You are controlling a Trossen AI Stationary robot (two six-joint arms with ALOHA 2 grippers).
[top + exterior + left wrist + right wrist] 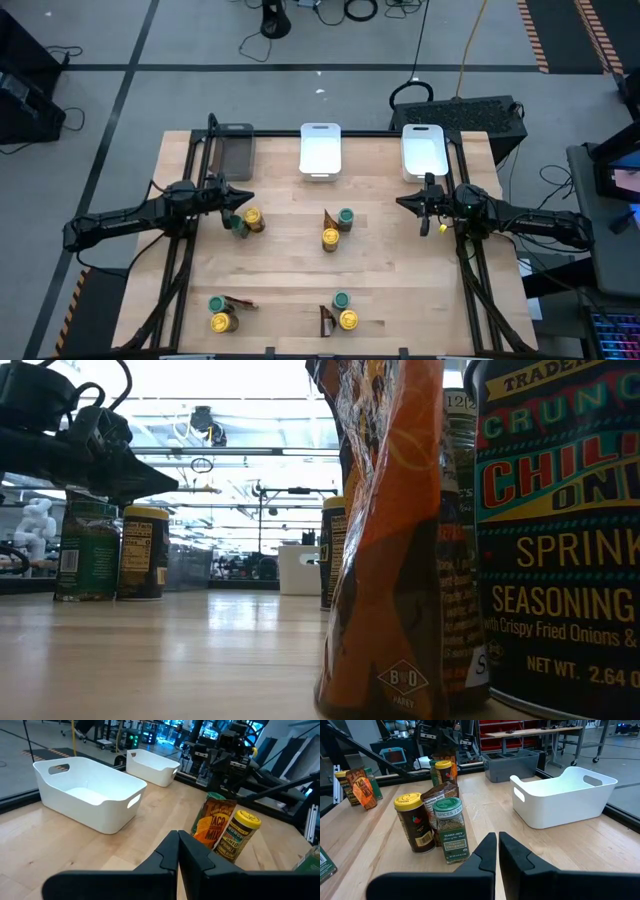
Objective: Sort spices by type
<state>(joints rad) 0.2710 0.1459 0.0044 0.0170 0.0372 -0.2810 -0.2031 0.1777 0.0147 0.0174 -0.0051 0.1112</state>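
Two dark jointed arms, black tapered end effector fingers point(177, 862), yellow mark near right wrist

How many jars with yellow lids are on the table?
4: beside the left gripper, in the centre, front-left, and front-centre. None seems hidden.

The right gripper point(497, 851) hovers low over the wooden table point(560, 855), fingers pressed together. Just ahead stands a cluster: a yellow-lidded jar point(414, 822), a green-lidded jar point(450, 830) touching a brown packet point(436, 795) behind them. A white tray point(562, 795) sits nearby, and a dark tray point(512, 764) lies farther off.
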